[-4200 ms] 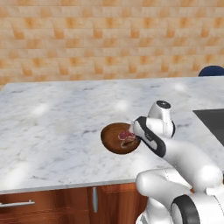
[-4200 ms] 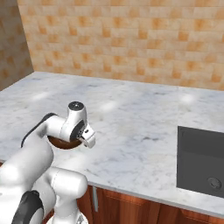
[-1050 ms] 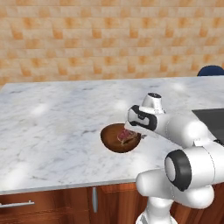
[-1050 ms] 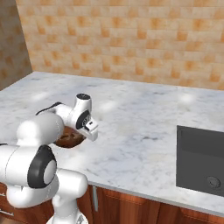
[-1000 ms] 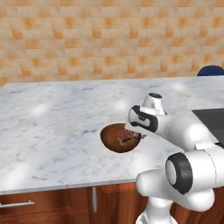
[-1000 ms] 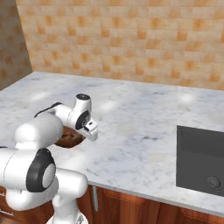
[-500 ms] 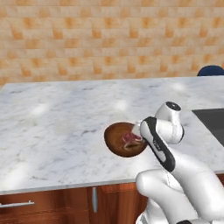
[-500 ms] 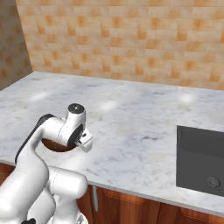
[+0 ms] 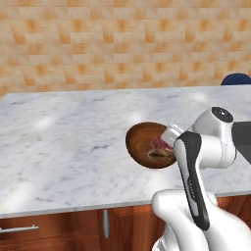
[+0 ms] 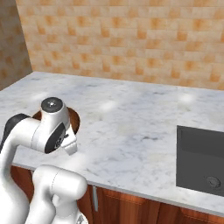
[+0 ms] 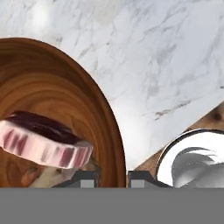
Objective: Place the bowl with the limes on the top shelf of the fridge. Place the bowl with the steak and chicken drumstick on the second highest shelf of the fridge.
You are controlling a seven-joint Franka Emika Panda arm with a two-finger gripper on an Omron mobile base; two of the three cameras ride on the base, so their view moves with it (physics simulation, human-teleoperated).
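A reddish-brown wooden bowl (image 9: 143,143) is held up above the marble counter's (image 9: 59,142) front part, holding the pinkish-red steak (image 9: 159,143) and the brownish chicken drumstick (image 9: 158,155). My gripper (image 11: 113,178) is shut on the bowl's near rim (image 11: 114,144), one fingertip inside and one outside. In the hand view the steak (image 11: 43,142) lies just left of the fingers, with the drumstick (image 11: 46,177) under it. In the right base view the bowl (image 10: 75,119) peeks out behind my arm. The bowl with the limes and the fridge are out of view.
A dark sink (image 10: 201,154) is set into the counter at the right. A blue object (image 9: 236,78) pokes up at the counter's far right edge. A tiled wall (image 9: 122,44) runs behind, and wooden cabinets (image 9: 59,230) stand below the front edge.
The arm has shifted slightly, still in a bent pose close to the base. The gripped bowl has shifted slightly right and up in the left base view.
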